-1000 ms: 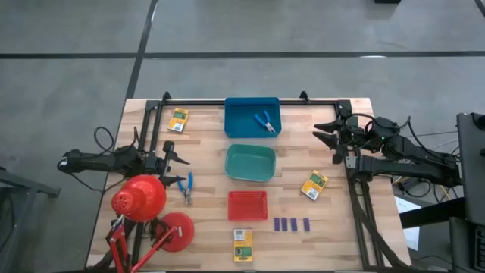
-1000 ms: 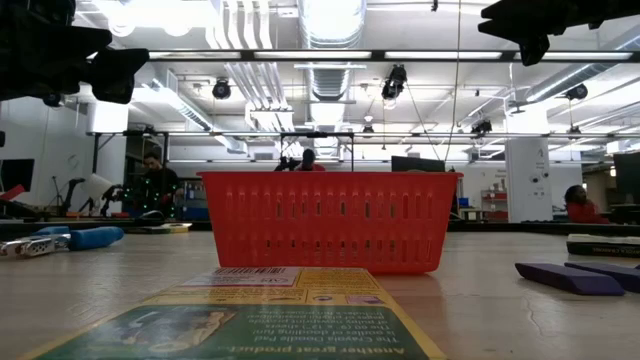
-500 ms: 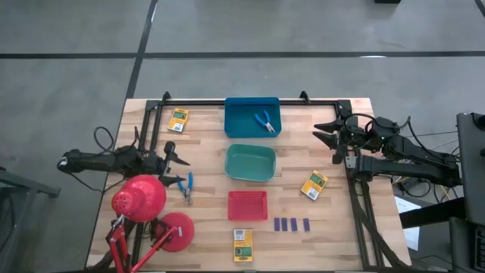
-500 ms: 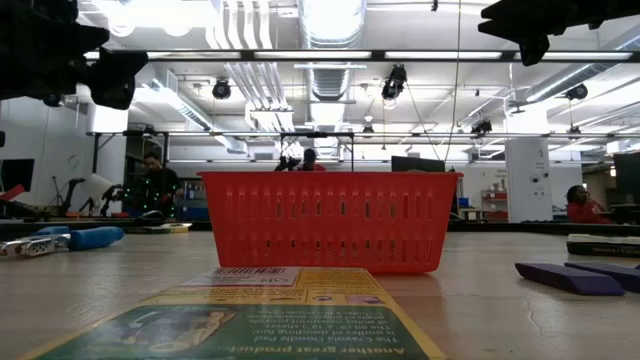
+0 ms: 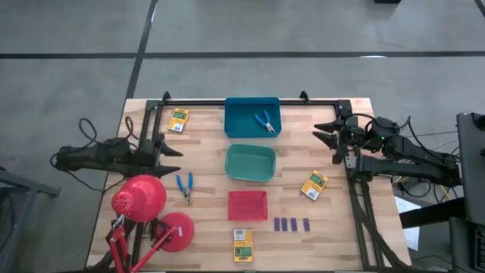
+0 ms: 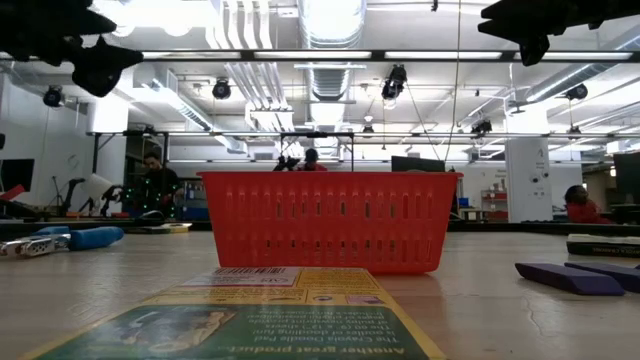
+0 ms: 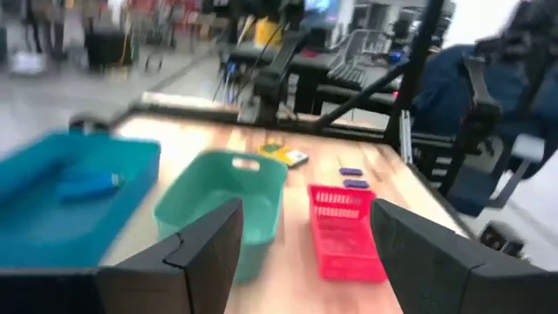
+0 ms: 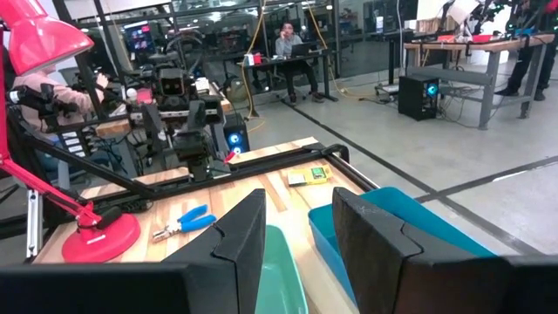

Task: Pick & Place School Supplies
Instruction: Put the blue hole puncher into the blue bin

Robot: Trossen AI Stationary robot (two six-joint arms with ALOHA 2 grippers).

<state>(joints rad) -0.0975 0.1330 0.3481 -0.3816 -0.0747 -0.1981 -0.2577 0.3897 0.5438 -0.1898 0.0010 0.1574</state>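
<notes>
Pliers lie in the blue tray at the far edge of the desk, and a second pair lies on the wood near the red lamp. Green tray and red tray stand in one line in front of the blue one. One yellow-and-green box is at the far left of the desk, one is to the right of the trays, and one is at the near edge, in front of the red tray. Four dark blocks lie in a row just right of the red tray.

Left gripper hangs above the left side of the desk, beyond the second pliers, with its fingers wide apart and holding nothing. Right gripper hangs above the far right side; its fingers stand a little apart, and nothing is between them.
</notes>
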